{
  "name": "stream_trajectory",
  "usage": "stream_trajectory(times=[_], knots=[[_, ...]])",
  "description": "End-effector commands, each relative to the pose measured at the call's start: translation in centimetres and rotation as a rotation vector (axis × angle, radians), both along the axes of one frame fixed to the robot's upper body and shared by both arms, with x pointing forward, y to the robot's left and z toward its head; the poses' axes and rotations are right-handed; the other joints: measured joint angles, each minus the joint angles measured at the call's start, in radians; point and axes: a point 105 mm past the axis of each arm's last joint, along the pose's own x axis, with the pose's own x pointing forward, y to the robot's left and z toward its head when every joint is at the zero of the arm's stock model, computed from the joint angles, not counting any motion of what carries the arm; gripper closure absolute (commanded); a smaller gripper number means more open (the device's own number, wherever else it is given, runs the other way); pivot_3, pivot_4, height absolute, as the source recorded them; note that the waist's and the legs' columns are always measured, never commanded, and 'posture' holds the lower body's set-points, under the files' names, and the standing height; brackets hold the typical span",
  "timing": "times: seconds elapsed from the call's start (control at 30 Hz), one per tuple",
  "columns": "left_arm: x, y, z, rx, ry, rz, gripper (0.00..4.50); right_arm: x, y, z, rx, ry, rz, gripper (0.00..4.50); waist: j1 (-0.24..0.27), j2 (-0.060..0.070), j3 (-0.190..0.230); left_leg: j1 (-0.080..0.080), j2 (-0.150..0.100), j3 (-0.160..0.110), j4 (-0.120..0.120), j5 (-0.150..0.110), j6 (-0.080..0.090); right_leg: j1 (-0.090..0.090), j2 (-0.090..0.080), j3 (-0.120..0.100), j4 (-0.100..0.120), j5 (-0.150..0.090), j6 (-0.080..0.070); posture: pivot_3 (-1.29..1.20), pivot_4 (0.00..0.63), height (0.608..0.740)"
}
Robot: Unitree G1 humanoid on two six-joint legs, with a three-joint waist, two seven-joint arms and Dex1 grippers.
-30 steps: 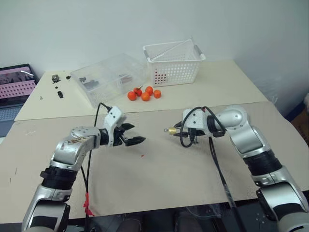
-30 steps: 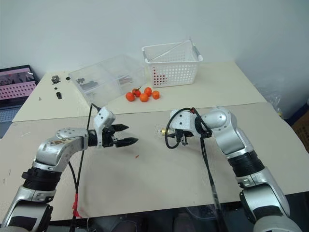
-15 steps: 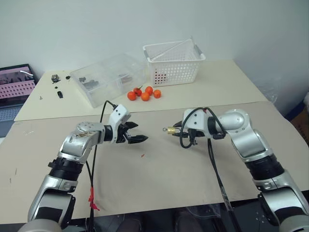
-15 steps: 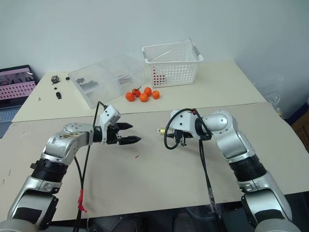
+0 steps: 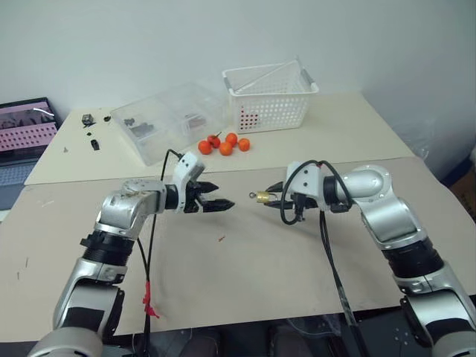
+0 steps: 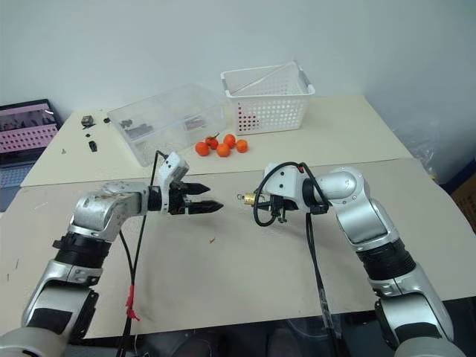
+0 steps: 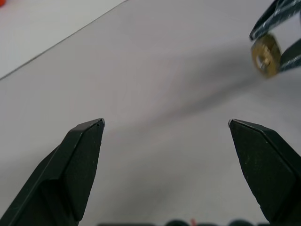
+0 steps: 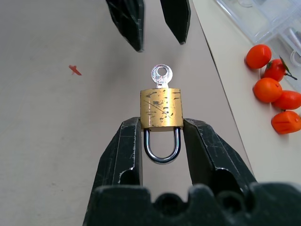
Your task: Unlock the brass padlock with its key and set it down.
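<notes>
My right gripper (image 8: pixel 161 123) is shut on the brass padlock (image 8: pixel 161 108), pinching its lower sides with the silver shackle pointing back toward the wrist. A small silver key (image 8: pixel 161 75) sits in the lock's keyhole, its round head sticking out toward the left gripper. The padlock (image 5: pixel 262 197) hangs above the tan mat near the middle of the table. My left gripper (image 5: pixel 224 203) is open, level with the lock and pointing at it across a short gap. In the left wrist view the padlock (image 7: pixel 265 55) lies ahead, off to one side of the open fingers (image 7: pixel 84 155).
A red speck (image 5: pixel 222 239) lies on the mat below the grippers. Behind them lie several orange tomatoes (image 5: pixel 225 144), a clear plastic box (image 5: pixel 167 119) and a white basket (image 5: pixel 270 97). Small dark parts (image 5: pixel 91 134) and a laptop screen (image 5: pixel 26 126) sit far left.
My left gripper has moved right and slightly up toward the padlock and rolled a little, staying open. The right gripper has held the padlock nearly still.
</notes>
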Motion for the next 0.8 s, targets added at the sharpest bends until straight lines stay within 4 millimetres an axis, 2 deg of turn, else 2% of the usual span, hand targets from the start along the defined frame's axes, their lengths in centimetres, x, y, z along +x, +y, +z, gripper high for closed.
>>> stream_trajectory(times=[0.03,0.27,0.43,0.53,0.63,0.67,0.8], knots=[[-0.1,-0.3,2.7,-0.061,0.0,0.007,0.0,-0.3,-0.1,1.6,0.04,-0.054,0.003,3.59,-0.001,0.0,0.0,0.0,0.0,0.0,0.0,0.0,0.0,0.0,0.0,0.0,0.0,0.0,0.0,0.0,0.15,0.74],[-2.0,-0.9,2.2,-0.039,0.106,-0.102,0.0,-0.7,-0.4,1.7,0.055,-0.047,-0.011,3.59,-0.007,0.0,0.0,0.001,0.001,0.0,0.0,0.0,0.0,-0.001,0.001,0.001,0.0,0.0,0.0,0.0,0.15,0.74],[-1.8,-1.2,1.6,-0.035,0.144,-0.088,0.0,-1.0,-0.6,1.9,0.064,-0.029,-0.023,3.59,-0.001,0.0,0.0,0.001,0.0,0.001,0.0,0.0,0.0,0.0,0.0,0.001,0.0,0.0,0.0,0.0,0.15,0.74],[-1.7,-1.6,1.6,-0.046,0.151,-0.09,0.71,-1.0,-0.6,2.1,0.065,-0.029,-0.03,3.59,0.0,0.0,0.0,0.001,0.0,0.001,0.0,0.0,0.0,0.0,0.0,0.001,0.0,0.0,0.0,0.0,0.15,0.74],[-1.8,-2.0,1.9,-0.066,0.16,-0.104,1.96,-1.0,-0.8,2.1,0.061,-0.03,-0.036,3.59,0.0,0.0,0.0,0.0,0.0,0.001,0.0,0.0,0.0,0.0,0.0,0.001,0.0,0.0,0.0,0.0,0.15,0.74],[-1.8,-2.1,2.0,-0.068,0.16,-0.106,2.24,-1.0,-0.8,2.1,0.059,-0.031,-0.038,3.59,0.0,0.0,0.0,0.0,0.0,0.001,0.0,0.0,0.0,0.0,0.0,0.001,0.0,0.0,0.0,0.0,0.15,0.74],[-1.7,-2.5,2.4,-0.089,0.168,-0.108,2.24,-1.0,-0.8,2.3,0.058,-0.036,-0.041,3.59,-0.001,0.0,0.0,0.0,0.0,0.001,0.0,0.0,0.0,0.0,0.0,0.001,0.0,0.0,0.0,0.0,0.15,0.74]])
